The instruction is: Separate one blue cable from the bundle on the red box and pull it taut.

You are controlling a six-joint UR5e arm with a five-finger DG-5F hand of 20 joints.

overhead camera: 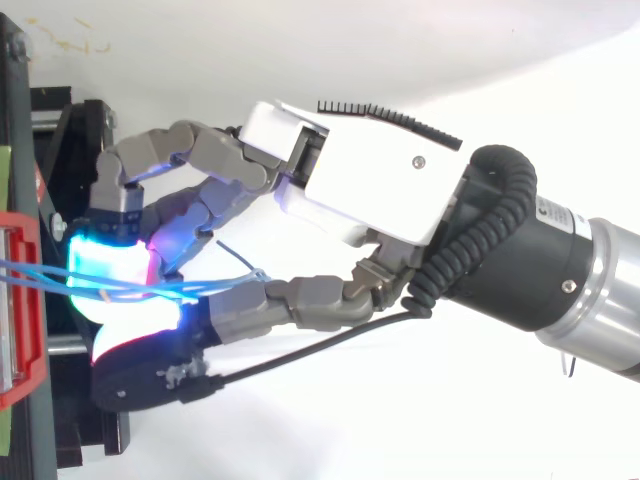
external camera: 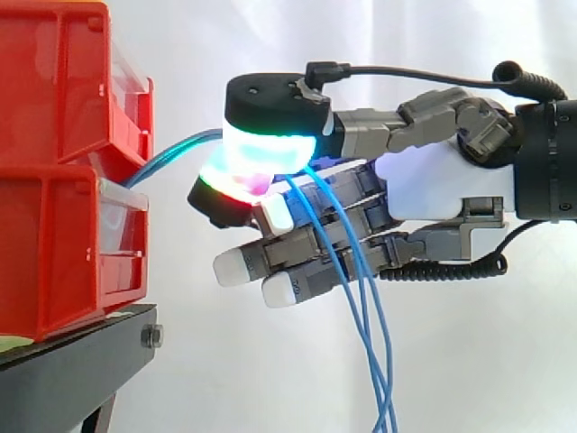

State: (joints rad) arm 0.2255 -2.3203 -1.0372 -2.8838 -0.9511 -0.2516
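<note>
- Cable first: a thin blue cable [external camera: 171, 153] leaves the gap between the two stacked red plastic bins [external camera: 63, 244]. It rises in a gentle arc rightwards to the hand, clear of everything along that stretch.
- From above, a few blue strands [overhead camera: 30, 272] cross from the bin's edge into the glowing pads. How many are caught between them cannot be told.
- Past the pinch, the blue strands [external camera: 361, 307] drop across the lower fingers and hang loose toward the bottom of the side view.
- The robot hand [external camera: 442, 180] comes in from the right and is clamped on the cable. The thumb pad [external camera: 270, 135], glowing cyan-white, presses down on a finger pad [external camera: 230, 185] glowing red and green, with the cable nipped between them.
- The other fingers [external camera: 239, 266] lie below, nearly straight, with white tips pointing at the bins and not touching them.
- The hand sits just beside the bins' open fronts, apart from them.
- The bins stand on a black stand [external camera: 81, 361] before a white curtain [external camera: 361, 36].
</note>
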